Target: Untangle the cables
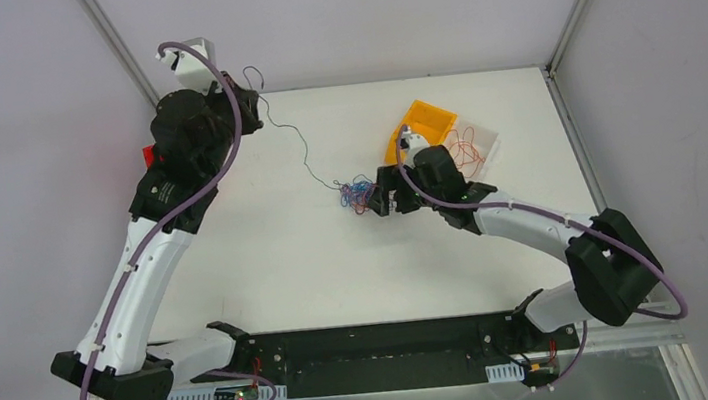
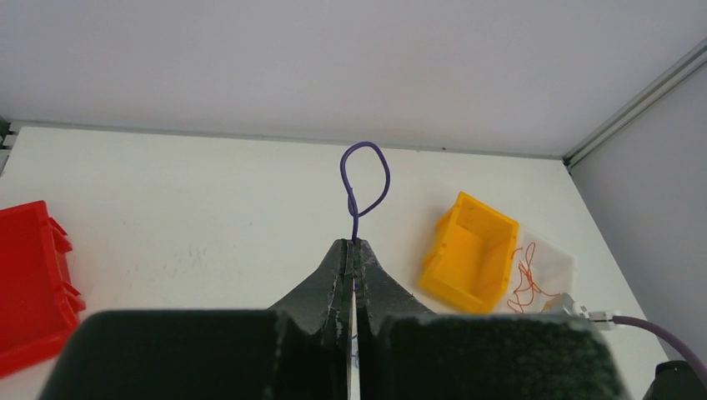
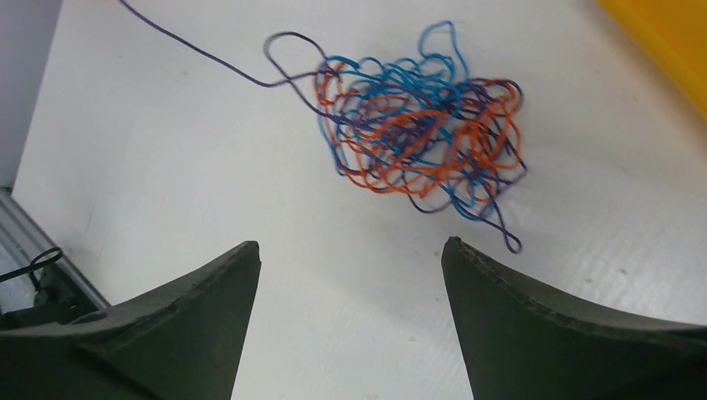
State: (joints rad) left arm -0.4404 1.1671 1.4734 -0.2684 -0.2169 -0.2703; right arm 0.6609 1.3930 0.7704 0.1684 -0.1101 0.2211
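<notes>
The cables lie as a small tangle [image 1: 357, 195] [image 3: 417, 125] of blue, orange and purple wires on the white table. One purple wire [image 1: 302, 151] [image 3: 192, 50] runs slack from the tangle up to my left gripper [image 1: 251, 96] [image 2: 354, 243], raised at the far left. That gripper is shut on it, and the wire's looped end [image 2: 365, 179] sticks out past the fingertips. My right gripper [image 1: 373, 201] [image 3: 350, 244] stands open just right of the tangle, nothing between its fingers, with one fingertip [image 3: 454, 246] close to a stray purple loop.
A yellow bin [image 1: 425, 123] [image 2: 468, 250] stands upright behind the right gripper. Beside it is a white bin [image 1: 473, 149] [image 2: 542, 267] with orange wires in it. A red bin [image 1: 150, 155] [image 2: 29, 283] sits at the far left under the left arm.
</notes>
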